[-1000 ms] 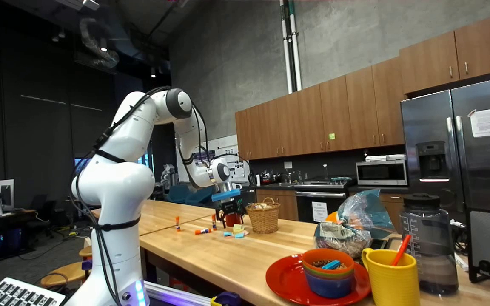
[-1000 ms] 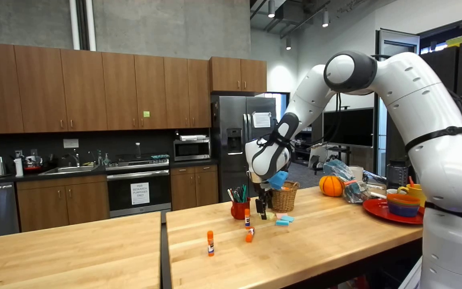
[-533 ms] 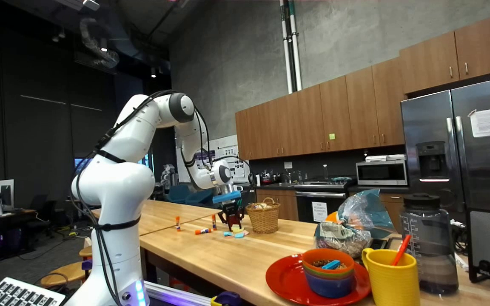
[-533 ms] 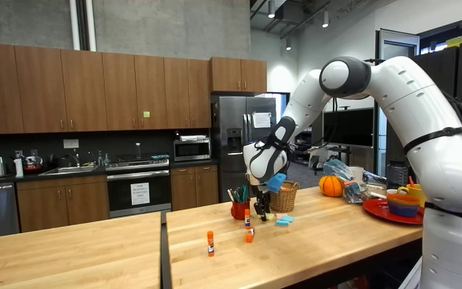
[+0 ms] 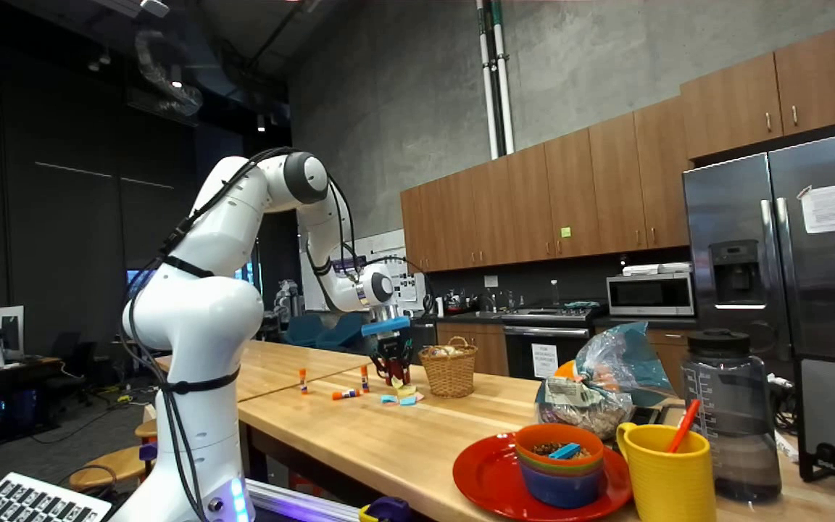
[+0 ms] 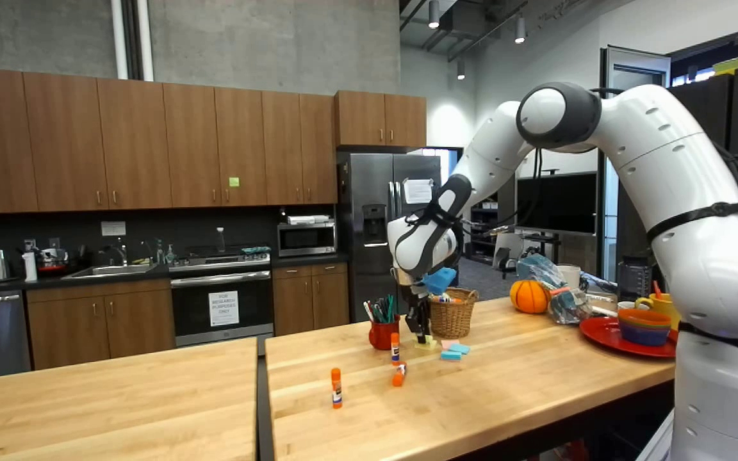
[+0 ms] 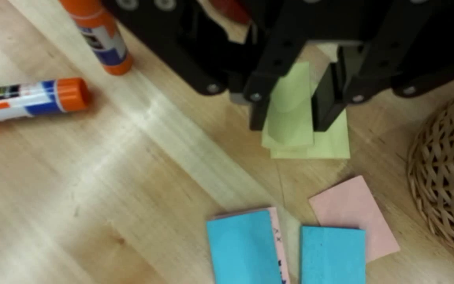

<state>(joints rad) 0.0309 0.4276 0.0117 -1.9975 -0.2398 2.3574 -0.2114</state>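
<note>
Wrist view: the wooden surface (image 7: 73, 205) spreads out beneath your hand (image 7: 289, 123), which is low over it. The wicker basket (image 7: 449, 177) stands just to one side of your hand, and the red pen cup (image 6: 383, 334), seen in an exterior view, stands near it too. On the side away from the basket, one glue stick (image 7: 108, 49) stands upright near your hand, a second glue stick (image 7: 26, 100) lies flat, and a third glue stick (image 6: 336, 388) stands farther off.

Two blue notes (image 7: 240, 248) and a pink note (image 7: 353, 213) lie near your hand, outside its grip. The lower yellow note (image 7: 335, 144) lies directly beneath it — and the upper yellow note (image 7: 292, 134) sits bowed between the fingers (image 7: 325, 114), which stand part-way apart and appear to pinch it by its sides.

So the catch looks made. A clear lift does not: no view shows the upper yellow note well off the surface, and you can't tell whether it hangs free.
</note>
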